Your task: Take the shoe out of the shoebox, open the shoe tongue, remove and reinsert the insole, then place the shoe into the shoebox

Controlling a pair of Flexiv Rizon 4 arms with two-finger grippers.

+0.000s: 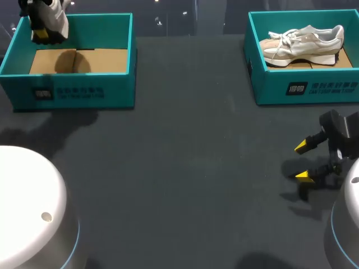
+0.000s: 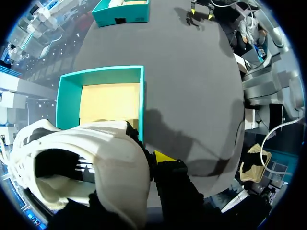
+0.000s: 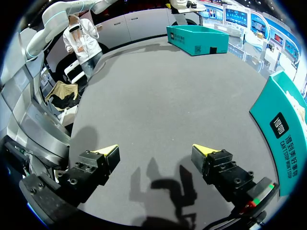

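Shoe (image 2: 86, 163) is clamped in left hand (image 1: 42, 35); right hand (image 3: 156, 150) is released. Likely light, soft; heel grip is advised.

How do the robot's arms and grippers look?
The left arm and right arm have white, rounded shells with a thin light-blue ring. The right gripper and left gripper are black and blocky, with yellow wedge tips.
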